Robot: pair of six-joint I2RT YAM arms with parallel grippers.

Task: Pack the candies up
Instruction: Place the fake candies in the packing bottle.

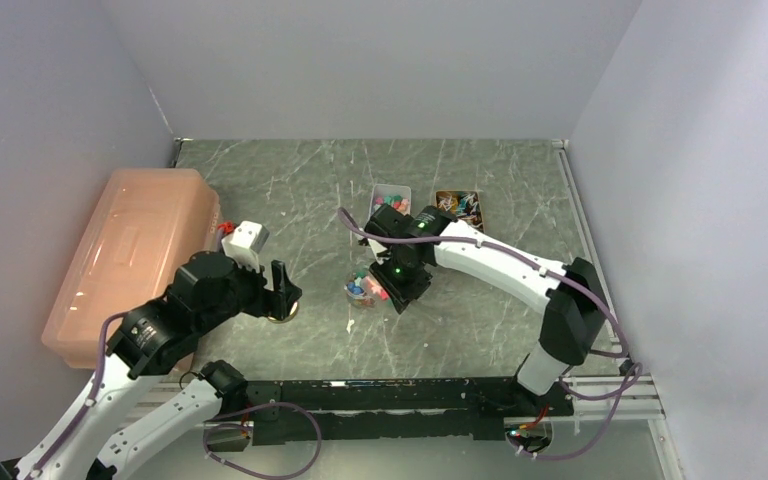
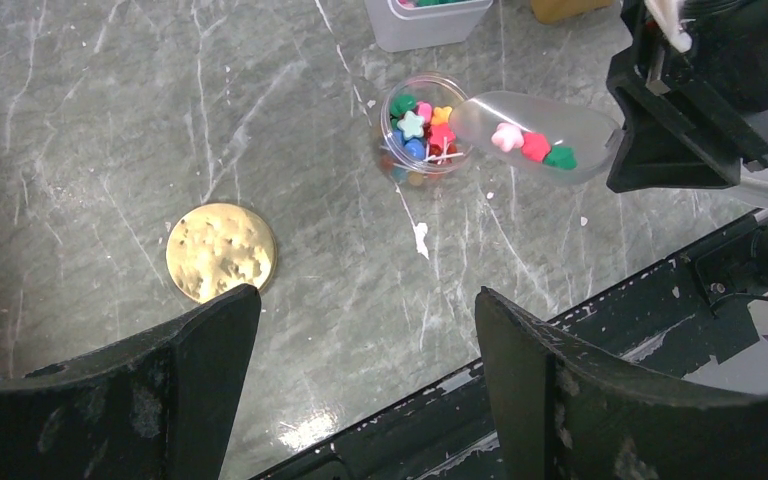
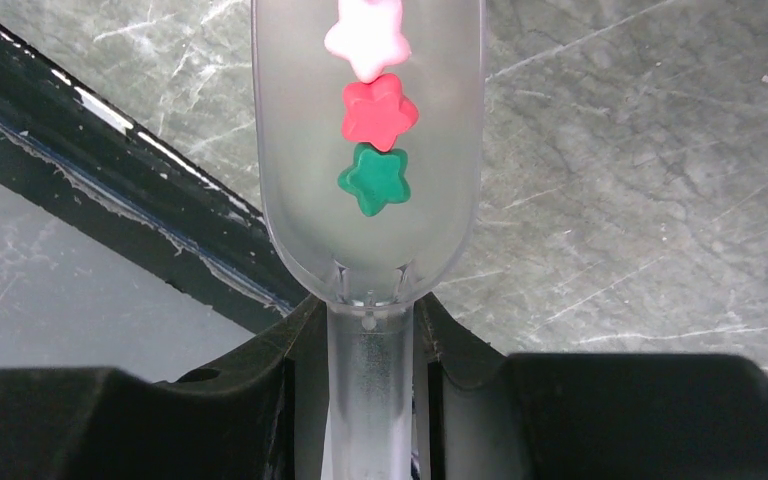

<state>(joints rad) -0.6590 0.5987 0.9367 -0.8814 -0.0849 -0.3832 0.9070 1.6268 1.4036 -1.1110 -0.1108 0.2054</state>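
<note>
The candies are small star-shaped sweets in pink, red, green, blue and yellow. Several fill a small clear round jar (image 2: 423, 130) (image 1: 363, 290) on the table. Three more candies (image 3: 377, 112), pale pink, red and green, lie in the bowl of a clear plastic scoop (image 3: 370, 230) (image 2: 535, 135). The scoop's mouth rests at the jar's rim. My right gripper (image 3: 370, 330) (image 1: 401, 284) is shut on the scoop's handle. My left gripper (image 2: 368, 300) (image 1: 282, 290) hangs open and empty above the table, just near of a gold lid (image 2: 221, 252) (image 1: 282, 312).
A white tub (image 1: 391, 203) with more candies and a brown tub (image 1: 459, 208) stand at the back. A large translucent orange box (image 1: 135, 260) lies along the left wall. The black base rail (image 2: 520, 350) runs along the near edge.
</note>
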